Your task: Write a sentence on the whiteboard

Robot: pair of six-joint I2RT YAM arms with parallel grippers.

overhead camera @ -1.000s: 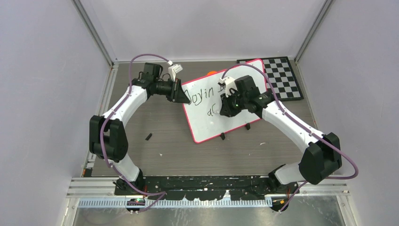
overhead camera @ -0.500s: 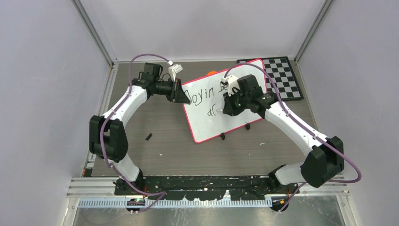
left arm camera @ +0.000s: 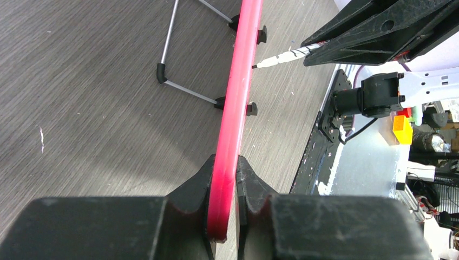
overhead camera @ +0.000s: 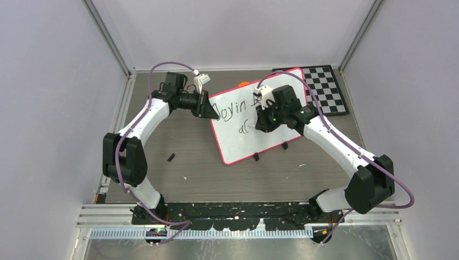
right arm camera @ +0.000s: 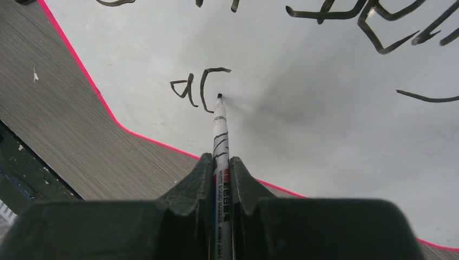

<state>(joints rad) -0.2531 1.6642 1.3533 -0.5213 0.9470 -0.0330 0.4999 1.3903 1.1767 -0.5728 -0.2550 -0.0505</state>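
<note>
The whiteboard [overhead camera: 238, 143] stands tilted on the table, white with a pink-red rim [left arm camera: 238, 103]. My left gripper [overhead camera: 208, 111] [left arm camera: 224, 165] is shut on its left edge. The sentence [overhead camera: 230, 108] shows "Joyin" and part of another word on the top line. Under it is a short second line [right arm camera: 189, 89] of an "a" and one curved stroke. My right gripper [overhead camera: 258, 125] [right arm camera: 221, 162] is shut on a white marker [right arm camera: 221, 141]. The marker's tip rests on the board just right of the curved stroke. My right arm hides part of the top line.
A black-and-white checkerboard [overhead camera: 325, 89] lies behind the board at the back right. An orange object [overhead camera: 243, 84] peeks out behind the board's top edge. Two black clips [overhead camera: 256, 157] sit on its lower edge, wire stand legs [left arm camera: 178, 81] behind it. A small black piece [overhead camera: 171, 157] lies on the table.
My right gripper has shifted slightly up and left along the board with the marker. The left gripper and the board have stayed still.
</note>
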